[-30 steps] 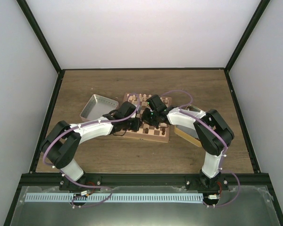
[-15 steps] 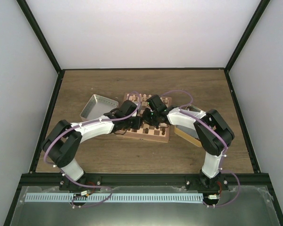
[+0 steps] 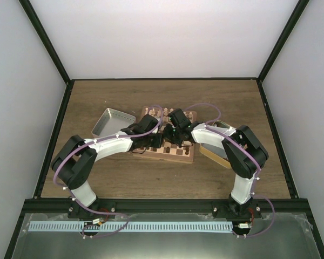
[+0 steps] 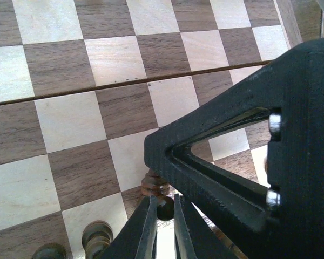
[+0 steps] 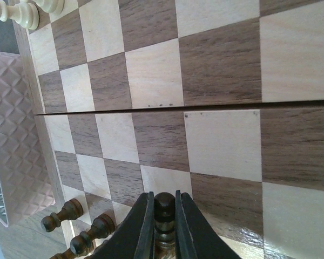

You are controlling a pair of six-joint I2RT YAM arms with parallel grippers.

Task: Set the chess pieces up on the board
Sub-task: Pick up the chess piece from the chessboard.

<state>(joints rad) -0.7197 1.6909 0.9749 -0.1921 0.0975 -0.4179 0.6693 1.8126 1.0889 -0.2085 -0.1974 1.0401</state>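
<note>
Brown wood-grain tabletop (image 3: pixel 97 178) fills a booth of plain white walls (image 3: pixel 21 81) framed by black posts (image 3: pixel 46 40). Toward the left lies a shallow metal tin (image 3: pixel 112 123), set askew near the far-left corner of the board (image 3: pixel 181 157), which sits mid-table with a seam running across its checkered squares.

The left gripper (image 4: pixel 163 200) hangs low over those squares. Its fingers are drawn nearly together with only a thin slit between them. A dark chessman (image 4: pixel 155 186) stands at their very tips, and I cannot tell whether they pinch it or merely flank it. Two more of the chess pieces (image 4: pixel 97 236) stand on squares at the lower left of that wrist view.

Just to the right, the right gripper (image 5: pixel 163 197) is clamped on a dark piece (image 5: pixel 164 208), its round head between the pads, close above the board. Several dark pawns (image 5: pixel 62 216) stand near the board's edge, and cream chessmen (image 5: pixel 21 12) stand at the far rim. A second tin (image 3: pixel 221 128) lies beside the board's right edge, partly under the right arm.
</note>
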